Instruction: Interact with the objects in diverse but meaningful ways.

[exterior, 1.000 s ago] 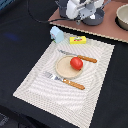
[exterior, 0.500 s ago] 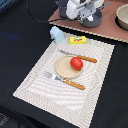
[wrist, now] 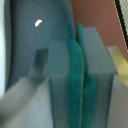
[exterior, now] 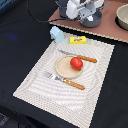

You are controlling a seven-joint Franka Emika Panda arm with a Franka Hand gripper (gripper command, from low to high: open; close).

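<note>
The desk [exterior: 20, 55] is dark, with a striped placemat [exterior: 100, 85] spread across the middle of the frame and a reddish-brown board [exterior: 112, 30] along the top.

The dark grey frying pan [exterior: 92, 20] sits on that board at upper centre, right under the arm. It looks rigid and is probably the heaviest of the toys; its rim or handle would be the place to pinch, though a smooth rim may slip. In the wrist view the pan's grey bowl [wrist: 35, 35] fills the upper left of the picture.

The gripper [exterior: 86, 11] grips the pan's rim. In the wrist view the jaws stand together, their green pads [wrist: 75, 85] closed on the pan's thin rim between them.

The round beige plate [exterior: 67, 67] lies at frame centre, a knife [exterior: 80, 56] above it and a fork [exterior: 64, 80] below.

The pale blue carton [exterior: 57, 34] stands at upper left of the mat: light, likely hollow plastic, best taken across its sides, and easy to tip.

The red tomato [exterior: 76, 63] rests on the plate. Round and glossy, it may roll or squirt out, so grip it across its widest part.

The flat yellow packet [exterior: 77, 40] lies just right of the carton. Thin and low, it needs a pinch at its edges.
</note>
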